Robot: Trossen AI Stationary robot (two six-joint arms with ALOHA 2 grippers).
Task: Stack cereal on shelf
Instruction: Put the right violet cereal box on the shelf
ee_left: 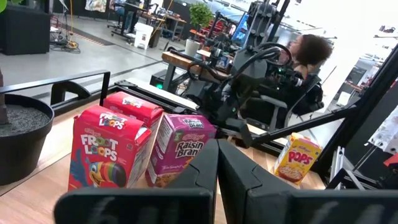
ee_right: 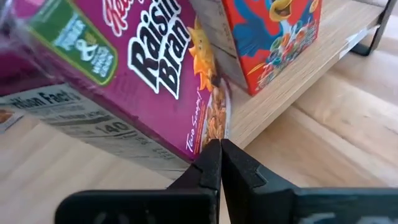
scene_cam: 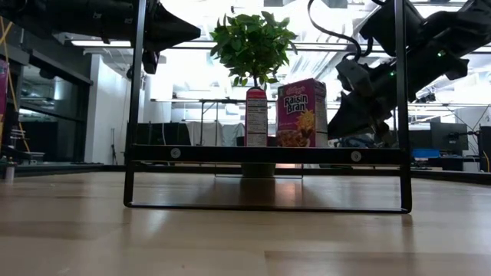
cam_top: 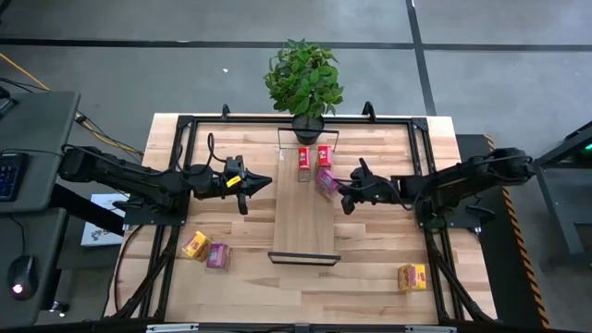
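Touching right pincer tips: magenta cereal box, shelf edge.

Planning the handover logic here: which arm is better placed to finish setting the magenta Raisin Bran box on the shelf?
Right. The right gripper is beside the magenta cardboard Raisin Bran box at the long light-wood shelf, its jaws shut. The left gripper hovers off the shelf's other side, farther from that box.
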